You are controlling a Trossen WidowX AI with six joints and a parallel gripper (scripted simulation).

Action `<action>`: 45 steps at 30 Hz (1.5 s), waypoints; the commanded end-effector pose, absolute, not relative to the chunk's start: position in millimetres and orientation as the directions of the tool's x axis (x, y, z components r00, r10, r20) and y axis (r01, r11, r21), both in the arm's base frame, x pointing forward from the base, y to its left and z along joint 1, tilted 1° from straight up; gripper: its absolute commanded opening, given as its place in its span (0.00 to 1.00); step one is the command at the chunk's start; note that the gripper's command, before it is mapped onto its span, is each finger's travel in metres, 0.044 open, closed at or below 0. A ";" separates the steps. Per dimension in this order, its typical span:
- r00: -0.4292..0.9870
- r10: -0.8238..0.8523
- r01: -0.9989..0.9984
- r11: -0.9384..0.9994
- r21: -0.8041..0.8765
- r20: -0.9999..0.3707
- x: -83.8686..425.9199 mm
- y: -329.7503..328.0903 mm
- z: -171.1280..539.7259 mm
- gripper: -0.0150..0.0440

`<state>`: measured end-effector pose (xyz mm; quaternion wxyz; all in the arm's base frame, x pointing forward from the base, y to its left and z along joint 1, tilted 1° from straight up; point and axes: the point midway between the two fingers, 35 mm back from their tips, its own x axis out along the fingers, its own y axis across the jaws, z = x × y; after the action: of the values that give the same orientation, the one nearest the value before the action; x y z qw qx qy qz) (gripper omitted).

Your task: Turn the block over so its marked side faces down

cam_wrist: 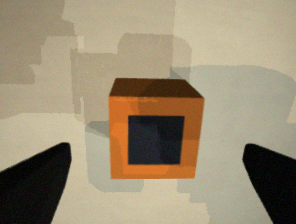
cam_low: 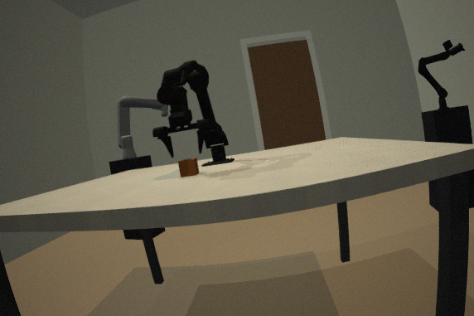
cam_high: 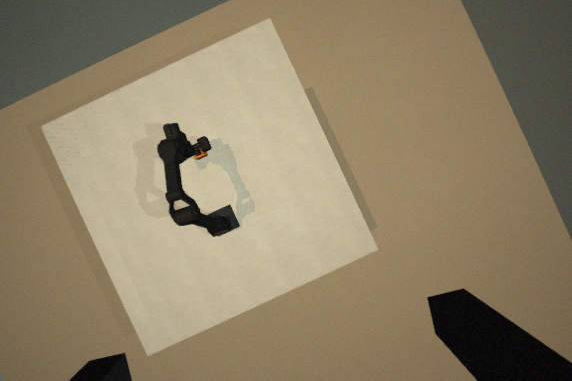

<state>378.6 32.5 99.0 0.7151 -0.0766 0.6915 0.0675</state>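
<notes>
The orange block [cam_high: 201,155] [cam_low: 189,167] [cam_wrist: 118,150] rests flat on the pale table [cam_high: 300,191] [cam_low: 103,196]. Its dark square mark [cam_wrist: 156,140] faces up in the wrist view, and a darker brown side shows at the block's upper edge there. My gripper [cam_low: 186,154] [cam_wrist: 160,152] is open and empty, pointing down just above the block. In the wrist view the block sits between the two fingers, a little up from the line of the fingertips, with a gap on both sides. In the top view the arm partly hides the block.
My arm's base [cam_high: 230,218] [cam_low: 218,160] stands on the table behind the block in the exterior view. A grey arm [cam_low: 124,117] and another black arm [cam_low: 432,75] stand on dark stands beyond the table. Shadows of my arm fall around the block.
</notes>
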 end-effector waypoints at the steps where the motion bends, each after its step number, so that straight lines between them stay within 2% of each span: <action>1: 0.029 -0.007 -0.205 0.979 -0.013 -1.000 378.1 32.7 91.2 1.00; 19: 0.029 -0.007 -0.205 0.979 -0.013 -1.000 378.3 32.4 64.6 1.00; 27: 0.029 -0.007 -0.205 0.979 -0.013 -1.000 378.3 32.4 64.6 0.64; 45: 0.029 -0.007 -0.205 0.979 -0.013 -1.000 378.3 32.4 64.6 0.44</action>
<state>378.2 32.7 65.3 0.7134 -0.0750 0.6934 0.0685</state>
